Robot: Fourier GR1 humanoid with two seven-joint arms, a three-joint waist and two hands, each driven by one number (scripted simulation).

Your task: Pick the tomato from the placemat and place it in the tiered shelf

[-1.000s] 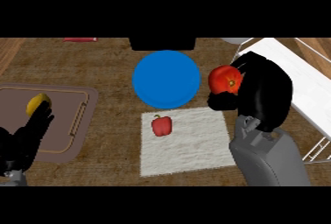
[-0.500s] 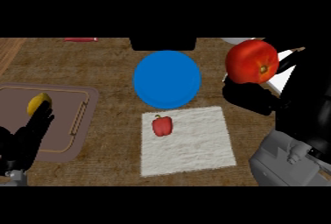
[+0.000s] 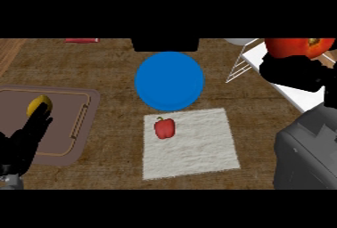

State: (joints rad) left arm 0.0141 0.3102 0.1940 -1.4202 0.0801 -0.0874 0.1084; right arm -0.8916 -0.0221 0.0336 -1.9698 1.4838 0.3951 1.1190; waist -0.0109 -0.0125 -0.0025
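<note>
The right hand (image 3: pixel 296 73) is up at the far right, fingers curled under the tomato (image 3: pixel 299 46), which sits on top of the hand at the upper edge of the view, its green stem end just visible. The grip is closed round the fruit from below; how far the thumb wraps cannot be told, since the hand is a dark mass here. Behind and to the hand's left stand the white wire legs and edge of the tiered shelf (image 3: pixel 245 62), close beside the tomato; whether the tomato is over a tier or touching it cannot be told.

Well away to the hand's left and nearer the robot lies the white placemat (image 3: pixel 197 151), one of them, with one red bell pepper (image 3: pixel 164 128) on its far left corner. Just beyond the mat is one blue plate (image 3: pixel 169 80), bare.

Over at the lower left edge, the left hand (image 3: pixel 26 142) rests with fingers straight and raised, holding nothing. It sits over one brown cutting board (image 3: pixel 72 129), and one yellow lemon (image 3: pixel 38 105) lies right at its fingertips. A red item (image 3: pixel 81 40) shows at the far edge, too cropped to name.
</note>
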